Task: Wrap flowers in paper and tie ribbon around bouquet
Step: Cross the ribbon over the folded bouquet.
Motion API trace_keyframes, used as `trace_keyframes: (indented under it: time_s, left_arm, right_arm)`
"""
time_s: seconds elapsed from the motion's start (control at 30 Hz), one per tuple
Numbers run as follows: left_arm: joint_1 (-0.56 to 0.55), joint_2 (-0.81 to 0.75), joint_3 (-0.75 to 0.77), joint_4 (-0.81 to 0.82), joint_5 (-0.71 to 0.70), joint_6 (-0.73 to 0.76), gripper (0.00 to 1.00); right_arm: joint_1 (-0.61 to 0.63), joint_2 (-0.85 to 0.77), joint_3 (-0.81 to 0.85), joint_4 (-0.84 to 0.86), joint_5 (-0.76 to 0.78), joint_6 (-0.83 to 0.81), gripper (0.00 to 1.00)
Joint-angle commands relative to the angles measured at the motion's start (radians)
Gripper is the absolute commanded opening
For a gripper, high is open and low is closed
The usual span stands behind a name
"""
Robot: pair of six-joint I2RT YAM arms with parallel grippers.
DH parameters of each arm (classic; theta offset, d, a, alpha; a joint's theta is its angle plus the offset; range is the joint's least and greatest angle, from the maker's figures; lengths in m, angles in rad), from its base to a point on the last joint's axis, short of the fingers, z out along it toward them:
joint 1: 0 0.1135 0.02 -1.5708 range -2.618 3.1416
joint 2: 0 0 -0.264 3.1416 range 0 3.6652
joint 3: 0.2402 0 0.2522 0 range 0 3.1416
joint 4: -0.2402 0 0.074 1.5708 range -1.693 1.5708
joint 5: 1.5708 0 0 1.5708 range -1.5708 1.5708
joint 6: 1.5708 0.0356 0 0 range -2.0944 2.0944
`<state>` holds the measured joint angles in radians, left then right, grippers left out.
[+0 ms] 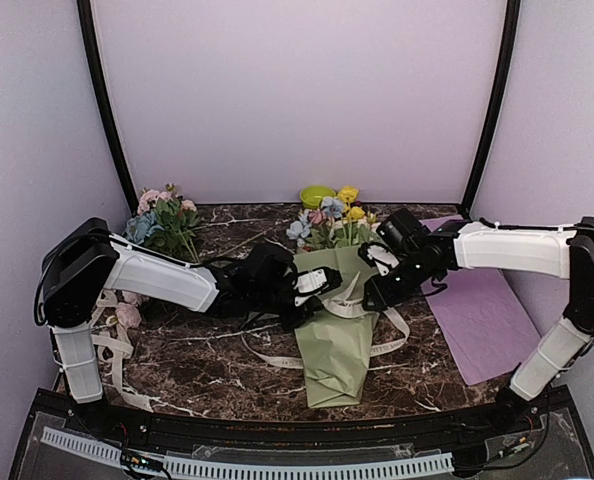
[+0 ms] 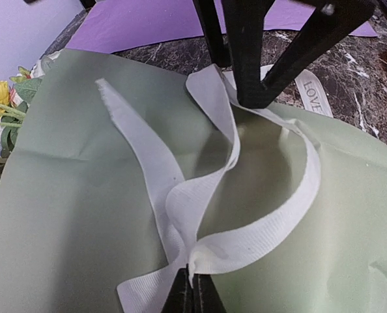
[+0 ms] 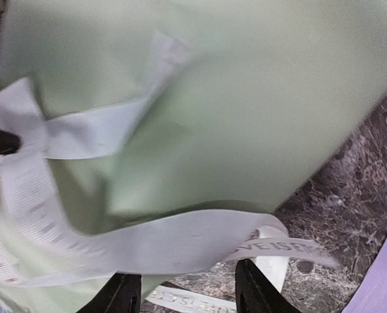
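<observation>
The bouquet lies mid-table, a sage-green paper cone with yellow, blue and pink flowers at its far end. The cream ribbon loops and crosses over the cone. My left gripper is shut on the ribbon where two strands meet. The right gripper stands open at the cone's right edge, and a wide band of lettered ribbon passes just beyond its fingers. In the top view the left gripper and right gripper face each other across the cone.
A flat purple sheet lies at the right. A loose cluster of pink and blue blooms sits at the back left, and a green bowl stands behind the bouquet. More ribbon trails by the left arm's base.
</observation>
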<state>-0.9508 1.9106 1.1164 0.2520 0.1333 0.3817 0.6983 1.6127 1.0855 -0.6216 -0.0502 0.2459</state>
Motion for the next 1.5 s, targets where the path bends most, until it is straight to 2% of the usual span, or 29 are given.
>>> trace_keyframes:
  time_s: [0.0,0.33,0.47,0.9,1.23,1.27,1.33,1.47]
  left_arm:
    - [0.009,-0.056,-0.007,-0.008,-0.017,-0.009,0.0]
    - [0.01,-0.044,0.002,0.011,-0.033,-0.046,0.0]
    - [0.01,-0.045,0.002,0.011,-0.03,-0.046,0.0]
    - [0.01,-0.062,-0.016,0.024,-0.025,-0.052,0.0]
    - [0.01,-0.068,-0.019,0.034,-0.035,-0.05,0.0]
    - [0.01,-0.068,-0.019,0.035,-0.035,-0.05,0.0]
    - [0.01,-0.068,-0.02,0.035,-0.035,-0.049,0.0]
    - [0.01,-0.07,-0.024,0.033,-0.032,-0.047,0.0]
  right_arm:
    - [0.004,-0.11,-0.033,0.116,-0.151,-0.069,0.46]
    - [0.03,-0.13,-0.082,0.2,-0.285,-0.078,0.44]
    - [0.047,-0.087,-0.072,0.215,-0.256,-0.081,0.47]
    - [0.047,-0.035,-0.074,0.221,-0.089,-0.079,0.48]
    - [0.047,-0.039,-0.092,0.237,-0.156,-0.09,0.21]
    - [0.047,-0.042,-0.095,0.237,-0.152,-0.091,0.17]
    - [0.047,-0.053,-0.1,0.235,-0.144,-0.091,0.01]
    - [0.047,-0.083,-0.084,0.214,-0.124,-0.087,0.0]
